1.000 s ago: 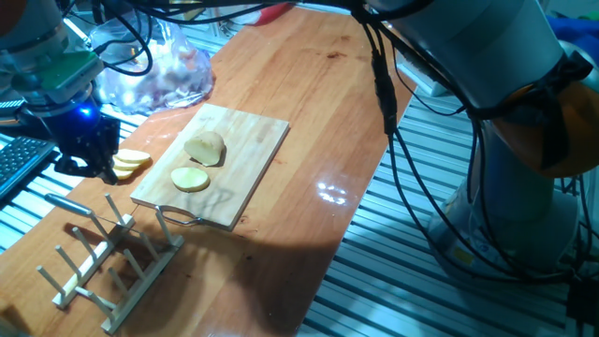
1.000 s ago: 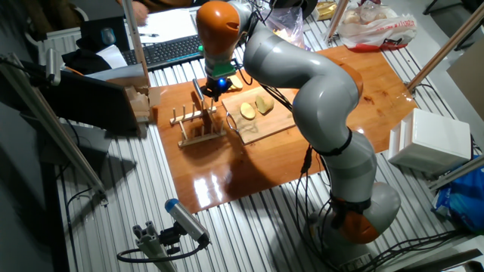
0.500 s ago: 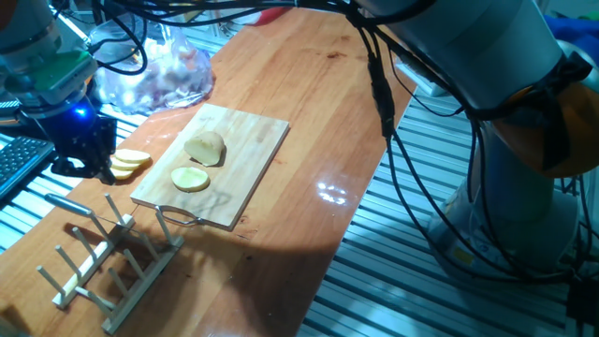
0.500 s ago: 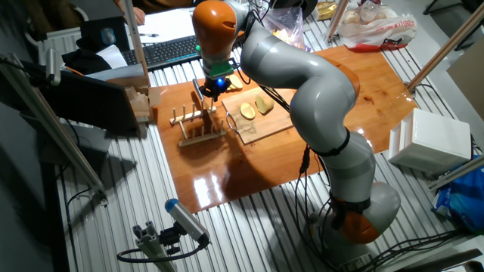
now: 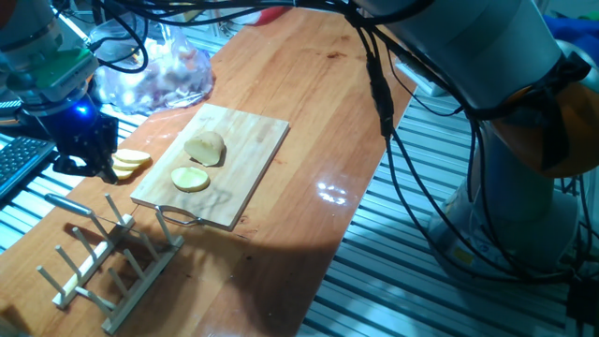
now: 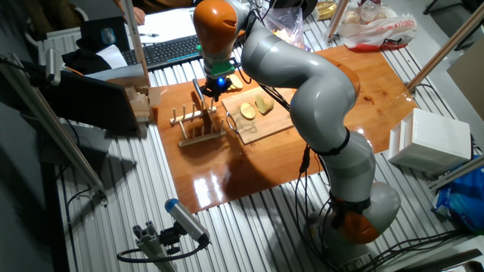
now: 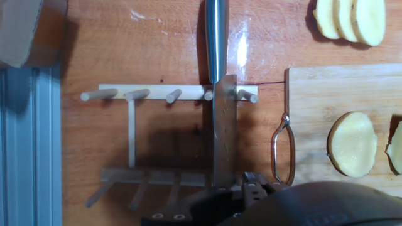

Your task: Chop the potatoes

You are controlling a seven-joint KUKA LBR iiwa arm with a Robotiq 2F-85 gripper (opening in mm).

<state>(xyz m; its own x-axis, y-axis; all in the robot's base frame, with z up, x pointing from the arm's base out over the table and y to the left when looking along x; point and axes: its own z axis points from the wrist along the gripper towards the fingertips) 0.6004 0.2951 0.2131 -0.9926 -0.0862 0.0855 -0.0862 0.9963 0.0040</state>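
An unpeeled potato chunk (image 5: 205, 148) lies on the wooden cutting board (image 5: 255, 154), with one round slice (image 5: 190, 178) in front of it. Three more slices (image 5: 131, 161) are stacked on the table just left of the board. My gripper (image 5: 90, 161) hangs dark over the table beside that stack, touching nothing. The hand view shows the slice (image 7: 352, 143) on the board (image 7: 326, 88) and the stacked slices (image 7: 348, 19). A steel knife (image 7: 218, 56) rests in the wooden peg rack (image 7: 163, 94). My fingers are shut.
The peg rack (image 5: 103, 267) stands at the near left of the table. A plastic bag (image 5: 159, 75) lies behind the board, a keyboard (image 5: 19, 164) at the left edge. A wire loop handle (image 7: 282, 150) sticks out of the board's near end.
My gripper has drifted slightly left, away from the board, then held still. The potatoes, knife and rack have not moved.
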